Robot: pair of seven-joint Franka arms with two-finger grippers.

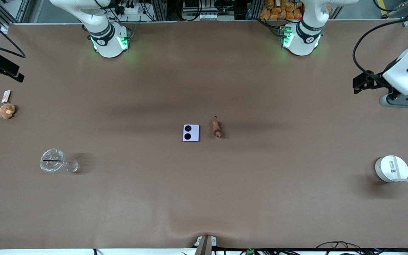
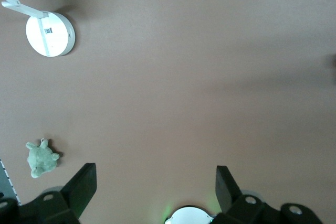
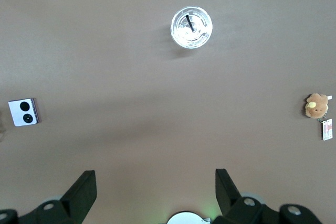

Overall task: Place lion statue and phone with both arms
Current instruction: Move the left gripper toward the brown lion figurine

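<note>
The phone (image 1: 191, 133), a pale lavender square with two black camera circles, lies flat at the middle of the table. It also shows in the right wrist view as the phone (image 3: 23, 112). Close beside it, toward the left arm's end, lies the small reddish-brown lion statue (image 1: 216, 128). My left gripper (image 2: 155, 174) hangs high over the left arm's end of the table, open and holding nothing. My right gripper (image 3: 155, 177) hangs high over the right arm's end, open and holding nothing too. Both are well apart from the two objects.
A clear stemmed glass and an orange-brown plush toy (image 1: 6, 111) lie toward the right arm's end. A round white device (image 1: 391, 169) on a white arm and a green plush toy (image 2: 42, 158) lie toward the left arm's end.
</note>
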